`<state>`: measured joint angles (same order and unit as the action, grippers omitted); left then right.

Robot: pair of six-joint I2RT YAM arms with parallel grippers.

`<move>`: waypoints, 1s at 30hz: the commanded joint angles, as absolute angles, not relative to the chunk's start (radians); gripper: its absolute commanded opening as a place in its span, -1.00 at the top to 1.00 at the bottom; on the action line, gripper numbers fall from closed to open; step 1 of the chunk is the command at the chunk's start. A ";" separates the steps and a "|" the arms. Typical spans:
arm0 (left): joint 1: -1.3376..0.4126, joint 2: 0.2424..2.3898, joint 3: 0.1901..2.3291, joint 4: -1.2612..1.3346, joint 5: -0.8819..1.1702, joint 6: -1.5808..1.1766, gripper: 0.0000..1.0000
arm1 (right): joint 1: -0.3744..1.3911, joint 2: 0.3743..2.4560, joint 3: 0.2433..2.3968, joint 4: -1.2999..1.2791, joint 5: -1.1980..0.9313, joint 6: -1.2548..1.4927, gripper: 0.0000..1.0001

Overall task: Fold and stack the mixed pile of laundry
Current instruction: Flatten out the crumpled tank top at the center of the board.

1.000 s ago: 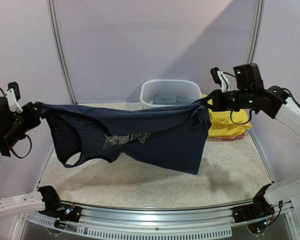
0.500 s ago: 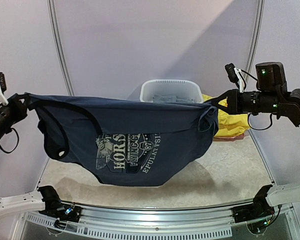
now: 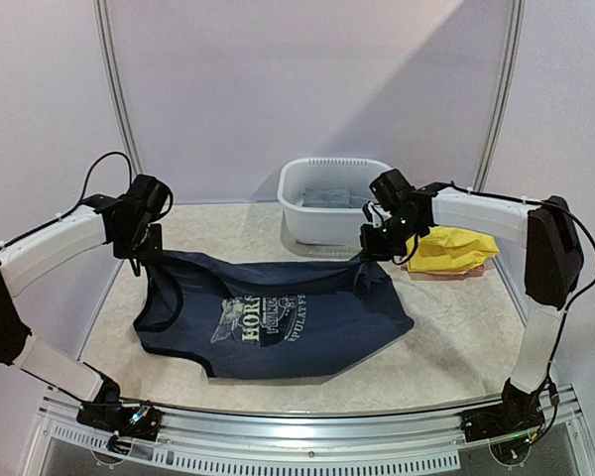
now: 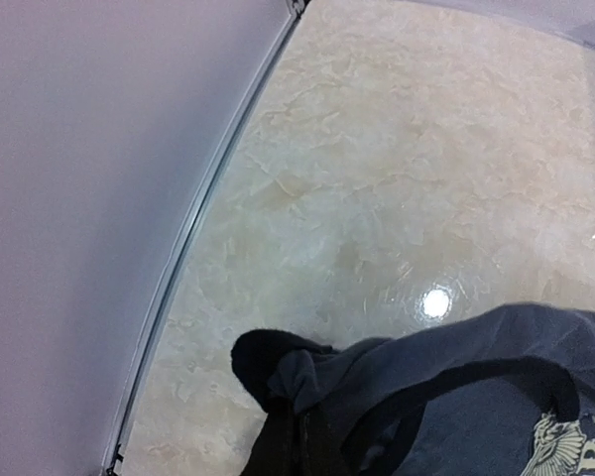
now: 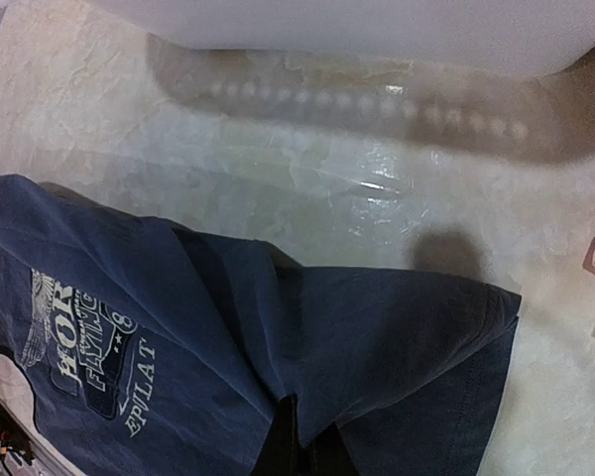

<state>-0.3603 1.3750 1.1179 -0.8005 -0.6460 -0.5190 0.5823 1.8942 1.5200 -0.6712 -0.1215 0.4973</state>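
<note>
From above, the navy tank top [image 3: 278, 317] lies spread on the table [image 3: 456, 347]. The left gripper [image 3: 149, 250] pinches its far left corner and the right gripper [image 3: 369, 248] its far right corner. In the left wrist view, a strap is bunched in the closed jaws. In the right wrist view, a fold of cloth is clamped tight.

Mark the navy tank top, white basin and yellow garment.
navy tank top [image 3: 265, 319], top view, on its chest print.
white basin [image 3: 322, 224], top view, on its front wall.
yellow garment [image 3: 461, 246], top view, on its middle.

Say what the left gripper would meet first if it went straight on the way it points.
Likely the bare tabletop, just past the navy tank top the left gripper grips; depth is unclear.
</note>
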 commanded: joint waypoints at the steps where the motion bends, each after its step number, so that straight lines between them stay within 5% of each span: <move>1: -0.317 1.450 1.102 -0.690 -0.584 -0.500 1.00 | 0.580 1.929 1.595 -0.652 -0.106 0.502 1.00; 11: -0.276 1.555 1.067 -0.567 -0.549 -0.496 1.00 | 0.566 1.978 1.585 -0.596 -0.104 0.493 0.91; 14: -0.277 1.556 1.057 -0.544 -0.535 -0.502 0.62 | 0.564 1.984 1.605 -0.597 -0.087 0.487 0.80; 17: -0.283 1.555 1.046 -0.526 -0.492 -0.500 -0.09 | 0.555 1.992 1.634 -0.593 -0.069 0.486 0.62; 21: -0.327 1.513 1.017 -0.541 -0.501 -0.500 -0.87 | 0.548 1.992 1.671 -0.606 -0.045 0.482 -0.14; 24: -0.378 1.443 0.979 -0.589 -0.544 -0.517 -0.99 | 0.549 1.960 1.667 -0.614 -0.039 0.470 -0.43; 30: -0.478 1.229 0.815 -0.616 -0.548 -0.611 -0.97 | 0.549 1.839 1.561 -0.634 0.049 0.461 -0.70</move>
<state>-0.4240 1.3605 0.9100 -0.5743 -0.5392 -0.5362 0.5529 1.9507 1.6337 -0.6121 -0.0341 0.4664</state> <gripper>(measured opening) 0.995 0.829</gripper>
